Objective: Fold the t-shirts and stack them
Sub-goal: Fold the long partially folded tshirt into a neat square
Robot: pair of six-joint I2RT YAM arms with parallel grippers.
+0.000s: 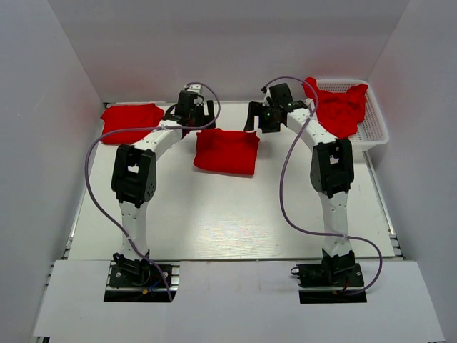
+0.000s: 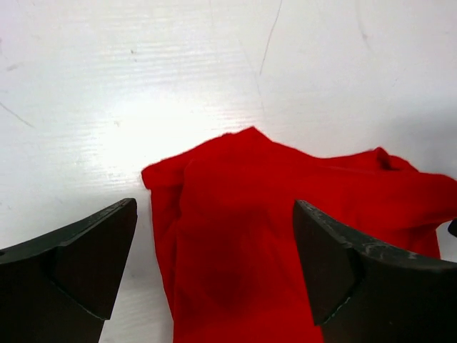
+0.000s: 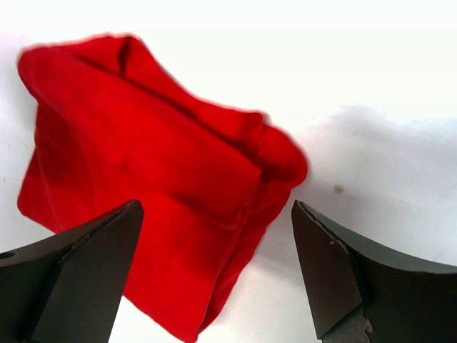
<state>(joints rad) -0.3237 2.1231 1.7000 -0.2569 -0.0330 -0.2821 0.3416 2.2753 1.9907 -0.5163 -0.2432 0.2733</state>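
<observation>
A folded red t-shirt (image 1: 226, 151) lies on the white table, back centre. My left gripper (image 1: 202, 118) hovers over its back left corner, open and empty; in the left wrist view the shirt (image 2: 285, 214) lies below the open gripper (image 2: 214, 207). My right gripper (image 1: 261, 121) hovers over its back right corner, open and empty; in the right wrist view the shirt (image 3: 143, 157) lies below the spread gripper (image 3: 216, 205). Another folded red t-shirt (image 1: 131, 121) lies at the back left. Crumpled red t-shirts (image 1: 341, 108) fill the basket.
A white plastic mesh basket (image 1: 375, 130) stands at the back right, against the right wall. White walls close in the table on the left, back and right. Purple cables loop beside both arms.
</observation>
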